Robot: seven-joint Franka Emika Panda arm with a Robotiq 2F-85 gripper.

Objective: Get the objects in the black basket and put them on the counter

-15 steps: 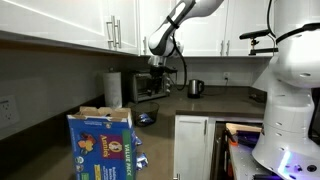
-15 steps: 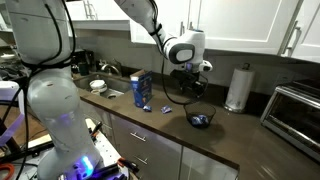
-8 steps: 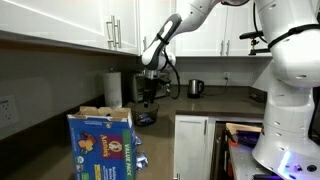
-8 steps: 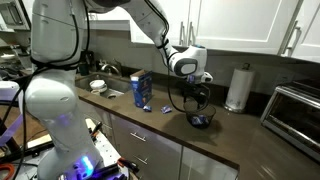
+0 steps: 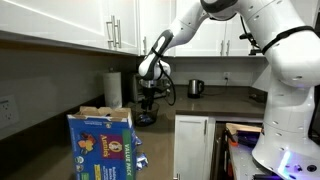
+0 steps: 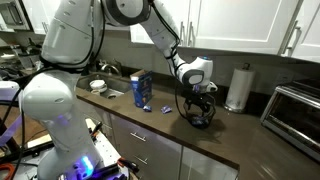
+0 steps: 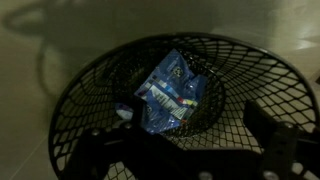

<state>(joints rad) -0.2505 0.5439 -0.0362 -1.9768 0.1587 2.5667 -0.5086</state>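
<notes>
Well, the wrist view looks right down into the black basket [image 7: 88, 70], and a crinkly blue packet [image 7: 172, 92] lies in the middle of it. The gripper [image 7: 188, 115] is spread wide and holds nothing. One dark finger shows at 8 o'clock of the packet, one at 4 o'clock. In an exterior view the packet is hard to make out (the basket hides it), but the dark counter [image 6: 245, 138] under the basket shows. A blue-and-yellow box [image 6: 141, 90] stands at 9 o'clock, well apart.
</notes>
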